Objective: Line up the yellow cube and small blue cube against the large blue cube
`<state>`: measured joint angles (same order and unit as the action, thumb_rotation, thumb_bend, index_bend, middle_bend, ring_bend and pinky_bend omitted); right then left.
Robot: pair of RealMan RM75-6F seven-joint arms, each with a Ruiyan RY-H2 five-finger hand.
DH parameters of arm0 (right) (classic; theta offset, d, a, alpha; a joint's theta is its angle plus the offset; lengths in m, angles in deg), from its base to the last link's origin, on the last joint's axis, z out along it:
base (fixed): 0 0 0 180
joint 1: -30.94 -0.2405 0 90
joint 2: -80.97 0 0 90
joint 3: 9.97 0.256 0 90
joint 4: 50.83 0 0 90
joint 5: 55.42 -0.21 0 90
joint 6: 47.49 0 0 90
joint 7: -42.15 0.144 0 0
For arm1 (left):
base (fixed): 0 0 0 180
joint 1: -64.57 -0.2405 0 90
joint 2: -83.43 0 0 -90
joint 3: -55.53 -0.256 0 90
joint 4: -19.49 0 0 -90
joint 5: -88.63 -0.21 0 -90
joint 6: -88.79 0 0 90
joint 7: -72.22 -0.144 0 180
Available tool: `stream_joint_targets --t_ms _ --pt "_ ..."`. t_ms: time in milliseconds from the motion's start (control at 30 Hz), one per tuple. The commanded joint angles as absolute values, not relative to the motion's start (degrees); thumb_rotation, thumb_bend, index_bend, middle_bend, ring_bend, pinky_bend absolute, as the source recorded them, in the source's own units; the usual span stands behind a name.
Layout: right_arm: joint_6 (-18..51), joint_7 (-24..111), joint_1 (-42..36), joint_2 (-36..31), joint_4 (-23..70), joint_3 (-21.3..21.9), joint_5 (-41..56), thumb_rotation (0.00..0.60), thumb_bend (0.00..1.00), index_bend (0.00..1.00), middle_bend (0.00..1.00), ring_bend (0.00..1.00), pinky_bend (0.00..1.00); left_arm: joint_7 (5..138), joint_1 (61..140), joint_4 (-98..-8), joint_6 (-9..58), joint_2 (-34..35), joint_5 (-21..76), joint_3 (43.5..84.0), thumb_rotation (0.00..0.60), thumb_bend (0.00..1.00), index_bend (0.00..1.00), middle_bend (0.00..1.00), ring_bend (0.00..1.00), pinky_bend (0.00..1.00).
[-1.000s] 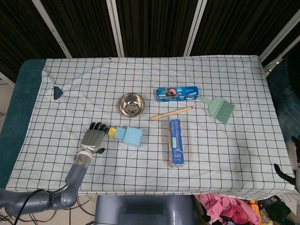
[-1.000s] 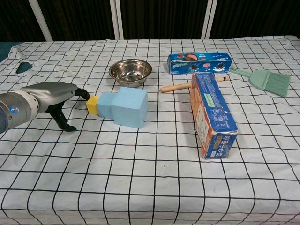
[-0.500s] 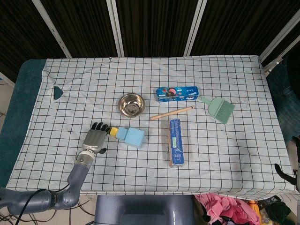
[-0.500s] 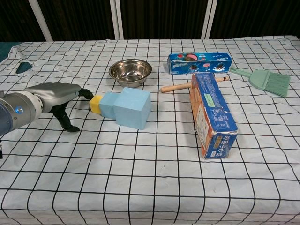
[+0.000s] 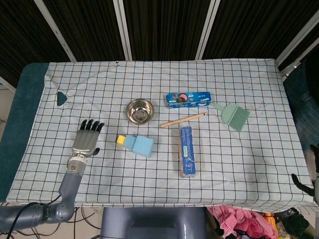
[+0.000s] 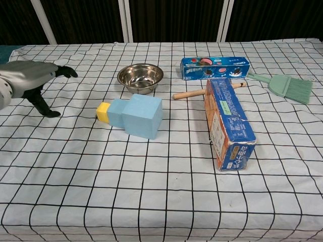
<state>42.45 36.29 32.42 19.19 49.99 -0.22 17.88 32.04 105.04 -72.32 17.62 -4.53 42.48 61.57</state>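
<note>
Chest view cuts the left hand (image 6: 28, 83) off at the left edge; its fingers are spread and hold nothing, clear of the cubes. At centre-left the yellow cube (image 6: 103, 112), small blue cube (image 6: 114, 113) and large blue cube (image 6: 143, 115) sit touching in a row. Behind them stands the steel bowl (image 6: 140, 77). Only dark bits at the head view's lower right edge might be the right hand; its state cannot be told.
</note>
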Motion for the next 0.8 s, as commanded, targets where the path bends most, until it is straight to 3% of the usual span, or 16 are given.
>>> stream_joint_targets --t_ms 33,233,367,500,800 --pt "42.2 35.8 32.3 19.1 49.9 -0.3 17.8 0.600 0.18 0.10 0.05 0.20 0.12 42.8 98.8 -74.1 11.6 1.7 30.2 57.6 0.600 0.24 0.09 0.09 0.00 0.00" --pt "41.3 34.1 31.7 18.7 49.9 -1.0 18.4 0.600 0.18 0.10 0.05 0.20 0.12 56.9 88.2 -71.1 1.1 7.6 17.9 51.3 0.600 0.19 0.03 0.06 0.00 0.00" --pt "40.9 33.1 31.3 18.4 49.8 -1.6 19.5 0.600 0.18 0.10 0.05 0.20 0.12 66.1 83.3 -67.8 -1.4 9.0 14.5 49.1 0.600 0.19 0.02 0.05 0.00 0.00" --pt "40.5 32.6 30.9 17.7 49.7 -1.9 20.0 0.600 0.18 0.10 0.05 0.20 0.12 70.4 79.7 -65.2 -3.6 9.6 12.6 48.5 0.600 0.19 0.02 0.05 0.00 0.00" --pt "40.8 30.9 30.6 16.8 50.0 -2.2 20.7 0.600 0.18 0.10 0.05 0.20 0.12 66.9 76.4 -69.3 -4.4 12.3 11.6 49.5 0.600 0.19 0.02 0.05 0.00 0.00"
